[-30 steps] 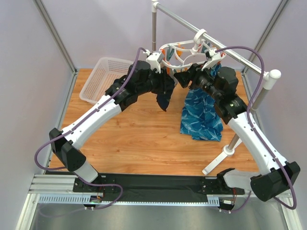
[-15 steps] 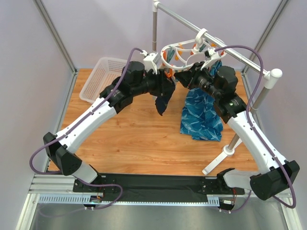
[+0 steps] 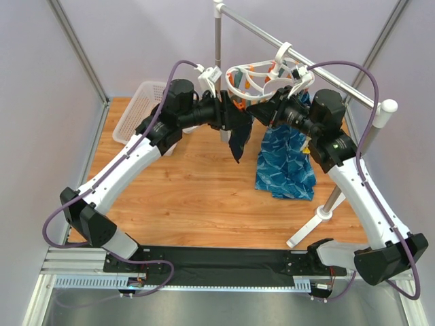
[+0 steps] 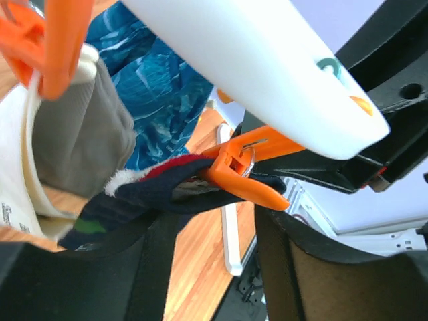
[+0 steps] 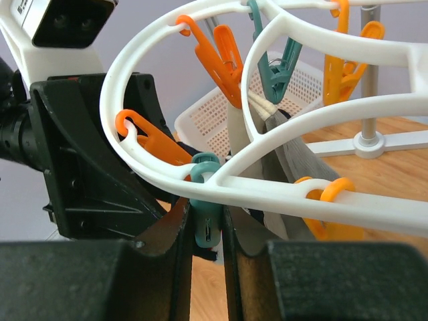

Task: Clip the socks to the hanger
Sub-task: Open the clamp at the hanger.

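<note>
The white ring hanger [image 3: 255,76] hangs from the rail, with orange pegs; its rings fill the right wrist view [image 5: 221,180]. A dark navy sock [image 3: 238,141] hangs below it between the two grippers. In the left wrist view an orange peg [image 4: 244,172] bites the sock's cuff [image 4: 167,190]. My left gripper [image 4: 214,267] sits just under the cuff with its jaws apart and floor showing between them; it also shows from above [image 3: 233,119]. My right gripper [image 5: 207,231] is shut on a teal peg [image 5: 207,221] under the ring, and also shows from above [image 3: 258,112].
A grey sock and white cloth [image 4: 73,134] hang pegged beside the navy one. A bright-blue patterned cloth [image 3: 285,163] lies on the table by the grey rail stand [image 3: 299,58]. A white mesh basket [image 3: 139,109] sits at the back left of the wooden table.
My left arm has lifted and opened its jaws wider, with the sock's top already under the hanger ring. My right gripper has risen slightly with the hanger.
</note>
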You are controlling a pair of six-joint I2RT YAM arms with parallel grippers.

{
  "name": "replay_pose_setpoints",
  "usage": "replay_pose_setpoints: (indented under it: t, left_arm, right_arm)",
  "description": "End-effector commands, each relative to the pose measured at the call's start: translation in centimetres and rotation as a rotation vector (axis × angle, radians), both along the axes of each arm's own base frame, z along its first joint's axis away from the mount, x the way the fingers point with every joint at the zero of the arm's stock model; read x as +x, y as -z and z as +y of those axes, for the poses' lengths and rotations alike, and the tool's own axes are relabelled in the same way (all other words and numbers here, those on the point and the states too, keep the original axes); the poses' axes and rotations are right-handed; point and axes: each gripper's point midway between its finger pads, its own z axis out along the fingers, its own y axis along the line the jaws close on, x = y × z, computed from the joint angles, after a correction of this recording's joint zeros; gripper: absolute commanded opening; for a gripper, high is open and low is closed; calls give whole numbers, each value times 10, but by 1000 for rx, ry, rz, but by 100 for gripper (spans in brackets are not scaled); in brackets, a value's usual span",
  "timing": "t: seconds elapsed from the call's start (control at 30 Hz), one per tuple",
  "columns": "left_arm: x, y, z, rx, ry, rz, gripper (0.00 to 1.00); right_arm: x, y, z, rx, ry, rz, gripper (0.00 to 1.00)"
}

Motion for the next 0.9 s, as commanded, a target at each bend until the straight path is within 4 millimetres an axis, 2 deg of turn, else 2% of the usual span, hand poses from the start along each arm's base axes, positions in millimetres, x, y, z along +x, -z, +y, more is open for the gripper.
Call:
replay_pose_setpoints:
  t: [0.0, 0.07, 0.1, 0.17, 0.2, 0.3, 0.33, 0.37, 0.43, 0.47, 0.6, 0.63, 0.7, 0.8, 0.87]
  left_arm:
    - [-16, -36, 2, -99, 82, -89, 57]
    - [-21, -34, 4, -120, 120, -81, 56]
    - [-25, -44, 6, -150, 135, -104, 53]
    - [-33, -46, 9, -167, 155, -89, 44]
    - [-41, -56, 15, -182, 153, -110, 43]
    - [-47, -53, 32, -192, 64, -93, 38]
    - [-52, -57, 36, -208, 57, -101, 38]
    - [-62, -74, 43, -253, 57, -144, 39]
    - [-73, -86, 45, -309, 85, -136, 40]
    - [-81, -103, 47, -359, 113, -174, 44]
    - [-105, -139, 39, -482, 251, -122, 52]
    - [-107, -142, 34, -490, 269, -118, 53]
    - [-104, -140, 20, -480, 292, -89, 53]
    - [-86, -115, 6, -454, 274, -18, 51]
    - [-81, -109, 0, -469, 283, -6, 51]
  right_arm:
    - [-9, -17, 1, 11, -59, -35, 3]
    - [-7, -17, 0, 8, -57, -27, 3]
    - [-6, -20, -2, 9, -46, -33, 3]
    - [-2, -19, -5, 2, -22, -22, 2]
    - [0, -19, -6, 1, -13, -19, 3]
    - [3, -19, -11, -9, 27, 18, 6]
    - [3, -25, -12, -6, 32, 14, 6]
    - [2, -25, -12, -8, 27, 21, 6]
    - [-5, -29, -12, -13, 15, 26, 6]
    - [-6, -30, -13, -11, 15, 26, 5]
    - [-14, -31, -13, -13, -3, 38, 4]
    - [-15, -30, -12, -16, -14, 41, 4]
    - [-16, -29, -11, -15, -17, 50, 4]
    - [-18, -31, -11, 3, -21, 64, 4]
    - [-23, -34, -6, 28, -52, 85, 4]
